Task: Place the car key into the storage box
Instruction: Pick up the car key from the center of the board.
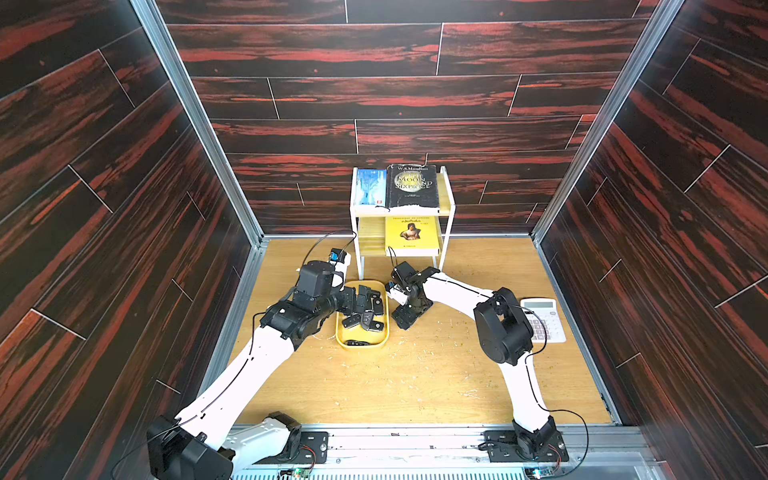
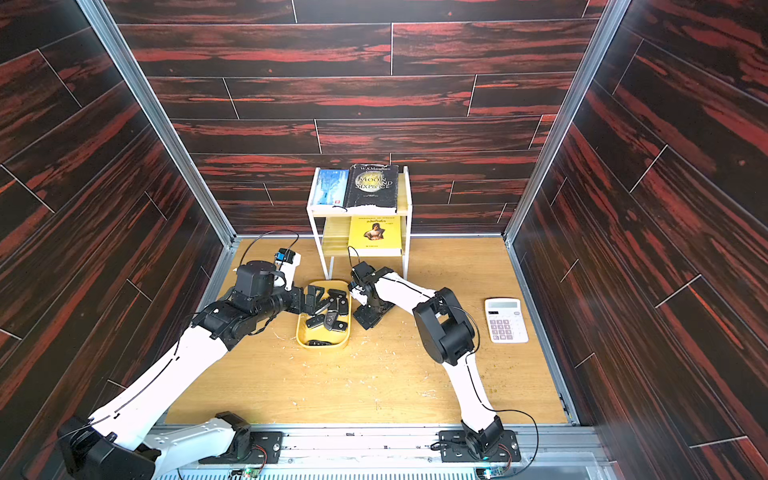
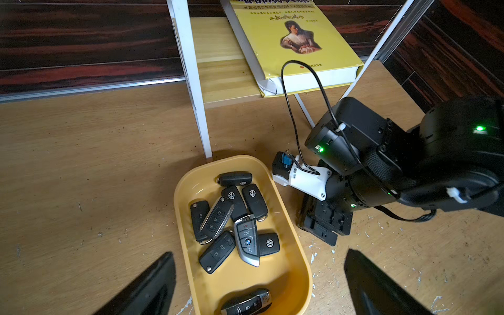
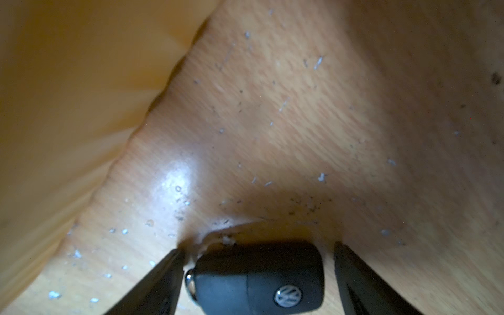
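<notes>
Tabletop (image 4: 300, 109) — car key (image 4: 259, 278) between right fingers (image 4: 152, 289)

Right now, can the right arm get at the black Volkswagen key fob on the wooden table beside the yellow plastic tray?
Probably yes: the right arm has its jaws open either side of the black Volkswagen key fob, nothing between; the yellow plastic tray sits close beside, not blocking.

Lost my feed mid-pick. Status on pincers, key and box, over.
Left pincer open, over storage box. Right pincer open, straddling car key on table beside box, not gripped yet. Left pincer may crowd the drop.
</notes>
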`<state>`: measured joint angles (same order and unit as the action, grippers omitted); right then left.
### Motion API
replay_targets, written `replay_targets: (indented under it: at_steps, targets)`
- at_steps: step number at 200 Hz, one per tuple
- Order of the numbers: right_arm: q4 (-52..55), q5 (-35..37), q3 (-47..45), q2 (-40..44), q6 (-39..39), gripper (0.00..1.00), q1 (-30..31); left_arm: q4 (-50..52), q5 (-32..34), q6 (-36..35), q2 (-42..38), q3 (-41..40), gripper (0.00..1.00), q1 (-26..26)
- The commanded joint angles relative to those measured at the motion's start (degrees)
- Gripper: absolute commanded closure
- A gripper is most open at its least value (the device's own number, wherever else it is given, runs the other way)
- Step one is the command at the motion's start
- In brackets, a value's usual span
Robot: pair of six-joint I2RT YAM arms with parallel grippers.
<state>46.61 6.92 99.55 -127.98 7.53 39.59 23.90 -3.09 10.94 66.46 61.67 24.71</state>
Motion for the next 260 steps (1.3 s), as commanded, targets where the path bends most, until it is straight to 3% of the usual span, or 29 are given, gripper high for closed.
replay_targets:
  at_steps: [1, 49, 76, 105, 118, 163, 172, 187, 229, 260]
  targets:
    - [2.17, 0.34, -2.63, -0.84, -1.67, 0.11, 0.54, -1.3, -0.94, -0.14, 0.51, -0.63, 0.0, -0.1]
    - [2.7, 1.45, -3.61, 0.95, -2.74, 0.13, 0.5, -1.57, -1.32, 0.61, 0.76, -0.15, 0.0, -0.03]
    - [2.95, 2.18, -3.84, 0.76, -3.58, 0.4, 0.52, -1.66, -1.13, 0.57, 0.43, -0.49, 0.0, -0.1]
    - [2.87, 1.78, -3.95, 0.64, -3.79, 0.49, 0.53, -2.52, 2.43, 1.31, -1.62, -1.13, 0.0, -0.1]
    - [2.91, 1.52, -3.88, 0.7, -4.01, 0.49, 0.57, -4.08, 7.17, 5.65, -3.64, -1.81, 0.0, -0.1]
    - [2.87, -0.19, -3.49, 2.58, -4.86, 0.5, 0.57, -7.32, -1.41, 11.73, -6.44, -3.95, 0.0, -0.19]
    - [2.87, -1.09, -3.4, 3.47, -5.13, 0.49, 0.57, -7.33, -4.6, 9.68, -6.26, -4.07, 0.0, -0.19]
    - [2.74, -2.65, -3.56, 5.27, -5.84, 0.49, 0.57, -10.06, -4.02, 5.51, -8.79, -6.76, 0.0, -0.1]
    - [1.82, -10.28, -4.66, 12.68, -8.11, 0.49, 0.02, -35.22, 0.66, -11.15, -21.62, -24.55, 0.0, -0.1]
    - [1.48, -18.98, -4.93, 17.51, -9.82, 0.49, -0.57, -34.13, -2.76, -17.26, -20.18, -24.32, 0.0, -0.09]
